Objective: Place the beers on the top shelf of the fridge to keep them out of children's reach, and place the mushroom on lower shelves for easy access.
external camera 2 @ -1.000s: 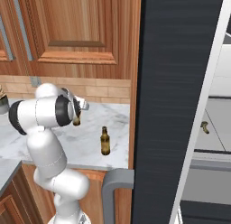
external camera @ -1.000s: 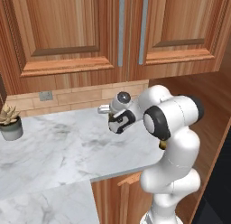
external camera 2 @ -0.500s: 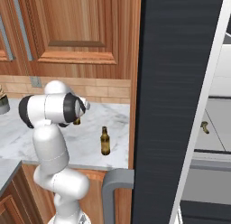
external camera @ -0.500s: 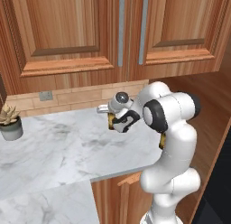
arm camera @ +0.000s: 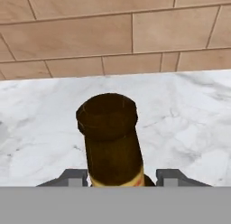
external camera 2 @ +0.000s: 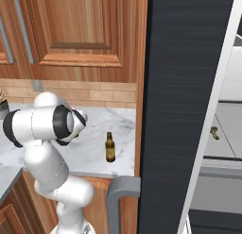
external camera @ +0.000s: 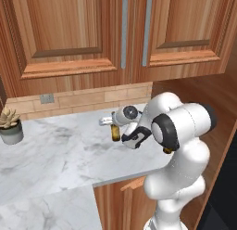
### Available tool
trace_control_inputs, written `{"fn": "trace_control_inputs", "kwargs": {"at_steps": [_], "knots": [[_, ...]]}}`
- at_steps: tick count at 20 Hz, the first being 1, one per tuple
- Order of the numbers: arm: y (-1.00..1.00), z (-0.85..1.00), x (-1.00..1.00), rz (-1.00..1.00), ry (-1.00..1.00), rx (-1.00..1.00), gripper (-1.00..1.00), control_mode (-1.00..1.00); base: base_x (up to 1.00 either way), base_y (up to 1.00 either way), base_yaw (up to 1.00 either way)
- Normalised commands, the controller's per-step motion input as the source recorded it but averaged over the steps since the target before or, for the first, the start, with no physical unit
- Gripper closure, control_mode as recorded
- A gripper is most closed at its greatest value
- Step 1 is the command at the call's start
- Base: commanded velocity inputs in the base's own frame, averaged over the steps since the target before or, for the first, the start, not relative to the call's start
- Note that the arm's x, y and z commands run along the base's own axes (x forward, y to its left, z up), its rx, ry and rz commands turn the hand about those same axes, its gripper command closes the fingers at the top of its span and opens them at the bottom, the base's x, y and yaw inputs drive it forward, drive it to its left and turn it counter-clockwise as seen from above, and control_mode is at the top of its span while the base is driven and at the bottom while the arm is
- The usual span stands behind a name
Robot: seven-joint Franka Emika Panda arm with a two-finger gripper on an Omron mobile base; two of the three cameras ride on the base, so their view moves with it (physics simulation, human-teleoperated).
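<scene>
My gripper (external camera: 115, 128) is shut on one beer (external camera: 115, 133) being carried over the marble counter (external camera: 55, 155). In the hand view the beer's dark cap and amber neck (arm camera: 109, 128) rise between my fingertips (arm camera: 74, 177), which press against both of its sides. The other beer (external camera 2: 110, 147) stands upright on the counter near the fridge (external camera 2: 189, 87), apart from the arm. Past the dark fridge side, the small tan mushroom (external camera 2: 214, 132) lies on a light-grey shelf (external camera 2: 231, 134); I cannot tell which level that shelf is.
A potted succulent (external camera: 10, 124) stands at the counter's far left. Wooden wall cabinets (external camera: 69, 34) hang above, with a tiled backsplash (arm camera: 113, 33) behind the beer. A grey tubular handle (external camera 2: 118, 195) juts out low by the fridge. A wooden side panel (external camera: 217, 99) bounds the counter's right.
The fingers have closed from wide open onto the beer's neck. The arm's elbow has shifted and the hand has moved toward the counter's front with the beer.
</scene>
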Motion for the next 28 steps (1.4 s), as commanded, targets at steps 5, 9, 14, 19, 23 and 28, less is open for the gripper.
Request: {"fn": "trace_control_inputs", "kwargs": {"at_steps": [5, 9, 14, 19, 23, 28], "knots": [[-0.01, 0.98, -1.0, 0.05, 0.15, 0.0, 1.0, -1.0, 0.0, 0.0, 0.0], [0.0, 1.0, -0.64, 0.03, 0.09, 0.0, 1.0, -1.0, 0.0, 0.0, 0.0], [0.01, 1.0, -0.37, 0.01, 0.2, -0.02, 1.0, -1.0, 0.0, 0.0, 0.0], [0.0, 1.0, -0.54, 0.0, 0.3, -0.09, 1.0, -1.0, 0.0, 0.0, 0.0], [-0.15, 0.75, -0.87, 0.0, 0.08, -0.06, 1.0, -1.0, 0.0, 0.0, 0.0], [-0.49, 0.09, -0.92, 0.0, -0.05, -0.04, 1.0, -1.0, 0.0, 0.0, 0.0]]}}
